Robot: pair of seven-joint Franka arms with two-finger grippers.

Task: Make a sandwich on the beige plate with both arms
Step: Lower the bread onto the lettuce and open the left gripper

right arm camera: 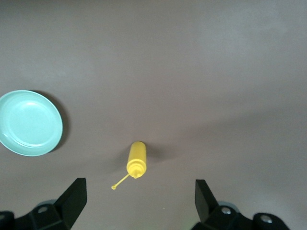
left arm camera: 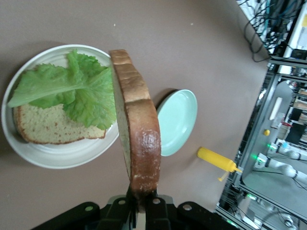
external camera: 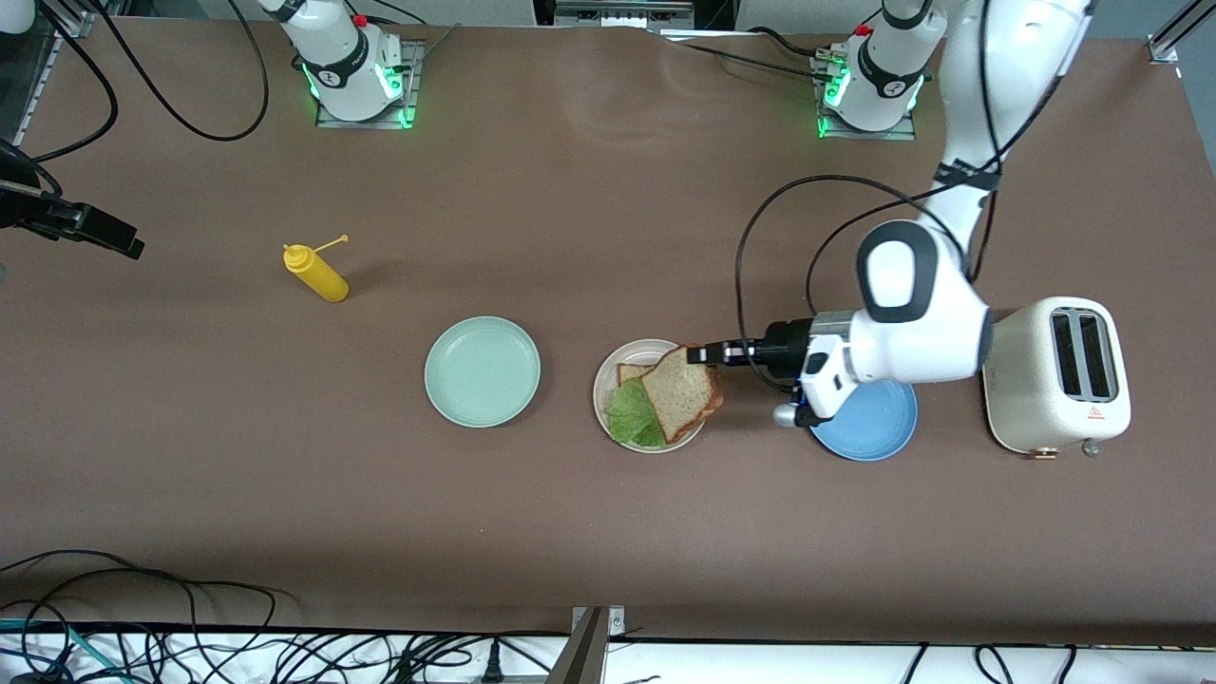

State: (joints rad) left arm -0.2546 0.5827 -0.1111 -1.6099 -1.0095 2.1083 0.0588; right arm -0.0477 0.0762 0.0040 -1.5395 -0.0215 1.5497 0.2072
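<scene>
The beige plate (external camera: 608,380) lies mid-table with one brown bread slice (external camera: 629,371) on it and a ruffled green lettuce leaf (external camera: 632,415) on that slice. My left gripper (external camera: 700,354) reaches in from the left arm's end and is shut on the crust of a second bread slice (external camera: 682,389), which is tilted over the lettuce. The left wrist view shows this held slice (left arm camera: 139,139) edge-on in the left gripper (left arm camera: 142,199), beside the lettuce (left arm camera: 76,86), lower slice (left arm camera: 48,127) and plate (left arm camera: 62,155). My right gripper (right arm camera: 141,191) hangs open and high over the table.
A mint-green plate (external camera: 482,370) lies beside the beige one, toward the right arm's end. A blue plate (external camera: 869,427) sits under the left wrist, with a white toaster (external camera: 1054,375) next to it. A yellow squeeze bottle (external camera: 316,273) stands toward the right arm's end, below the right gripper (right arm camera: 136,160).
</scene>
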